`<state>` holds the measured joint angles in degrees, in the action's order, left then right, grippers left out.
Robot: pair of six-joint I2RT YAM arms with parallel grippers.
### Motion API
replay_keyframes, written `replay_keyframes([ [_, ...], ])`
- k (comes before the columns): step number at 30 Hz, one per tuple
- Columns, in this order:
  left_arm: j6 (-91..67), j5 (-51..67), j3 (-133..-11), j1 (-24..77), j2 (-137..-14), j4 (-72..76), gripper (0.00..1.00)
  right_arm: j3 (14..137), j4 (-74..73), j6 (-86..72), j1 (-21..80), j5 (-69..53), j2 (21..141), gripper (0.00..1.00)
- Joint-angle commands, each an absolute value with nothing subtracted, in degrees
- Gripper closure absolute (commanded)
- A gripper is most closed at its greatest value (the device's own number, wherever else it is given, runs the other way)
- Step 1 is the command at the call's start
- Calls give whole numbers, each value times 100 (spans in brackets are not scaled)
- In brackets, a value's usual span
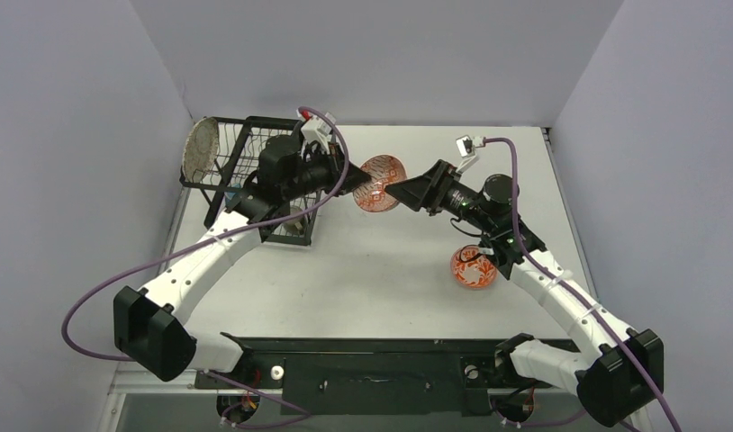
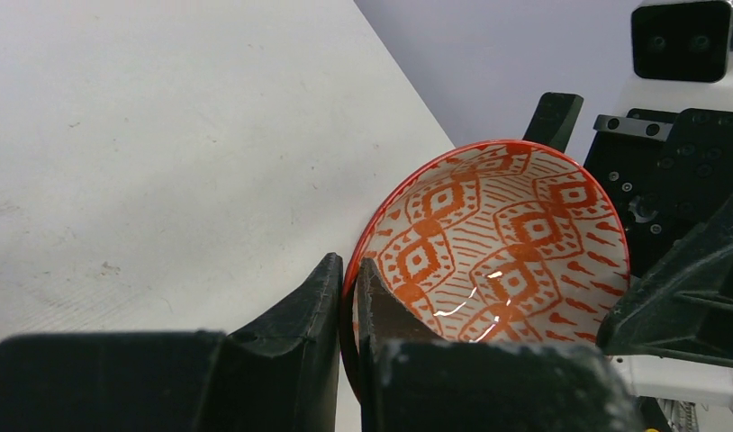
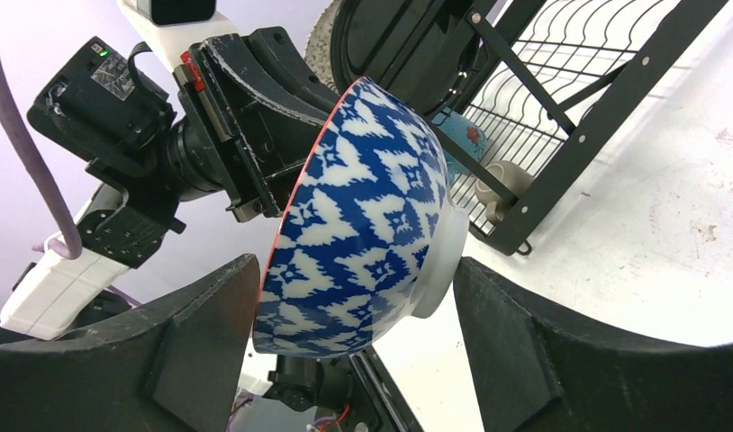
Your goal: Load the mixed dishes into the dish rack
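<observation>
- The left gripper (image 2: 348, 281) is clamped thin on the rim of the bowl (image 2: 507, 234): one finger is inside the rim, the other outside.
- The bowl hangs tipped on its side above the table (image 1: 381, 288), its orange-patterned inside facing the left wrist and its blue-and-white outside turned to the right gripper (image 3: 356, 270).
- The right gripper's jaws stand wide, one on each side of the bowl. One lies by the red rim and the other by the white foot, where a gap shows. Whether the rim-side finger touches cannot be told.
- The two grippers face each other nose to nose, with only the bowl between them.
- The dish rack (image 3: 619, 126) lies just behind the left gripper, its near corner post close to the bowl's far side.
- Inside the rack are a blue mug (image 3: 460, 135) and a small cup (image 3: 502, 183) low down, and a speckled plate (image 1: 201, 150) upright at the far end.
- A second bowl (image 1: 474, 267) sits upright on the table under the right forearm, well apart from both grippers.
- Bare tabletop stretches below and on the near side of the held bowl.
</observation>
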<state>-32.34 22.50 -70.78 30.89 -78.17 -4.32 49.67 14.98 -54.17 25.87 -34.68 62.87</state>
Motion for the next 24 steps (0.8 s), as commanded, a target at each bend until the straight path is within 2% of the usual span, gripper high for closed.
replay_keyframes([
  [1, -2914, 2100, -7456, 3050, -7511, -410, 100, 4995, 1899, -5241, 2618, -3392, 6243, 26],
  [5, -3074, 2261, -7403, 3042, -7487, -216, 100, 4854, 2880, -5825, 2664, -3654, 6434, 32],
  [8, -3081, 2279, -7401, 3045, -7471, -151, 100, 4793, 3061, -6012, 2667, -3714, 6456, 35],
  [17, -2920, 2202, -7526, 3039, -7407, -196, 100, 4825, 2706, -6038, 2677, -3641, 6420, 31],
  [24, -2998, 2272, -7522, 3041, -7423, -100, 100, 4895, 2764, -6117, 2701, -3640, 6611, 32],
])
